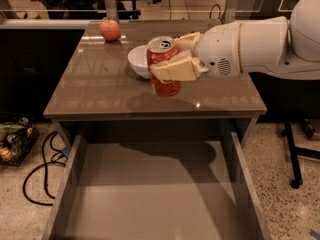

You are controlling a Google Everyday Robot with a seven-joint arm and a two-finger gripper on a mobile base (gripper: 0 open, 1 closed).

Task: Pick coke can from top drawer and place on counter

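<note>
My gripper (175,59) comes in from the right on a white arm and is shut on the coke can (161,54), a red can with a silver top, held upright. The can hangs above the counter (100,89), over its middle front part, just in front of the white bowl. One cream finger (176,69) lies across the can's front; the other is behind it. The top drawer (150,194) stands pulled open below the counter's front edge and nothing shows inside it.
A white bowl (137,60) sits on the counter right behind the can. A reddish apple (110,29) sits at the back left. Cables and a basket (15,141) lie on the floor at the left. A chair base (296,154) stands at the right.
</note>
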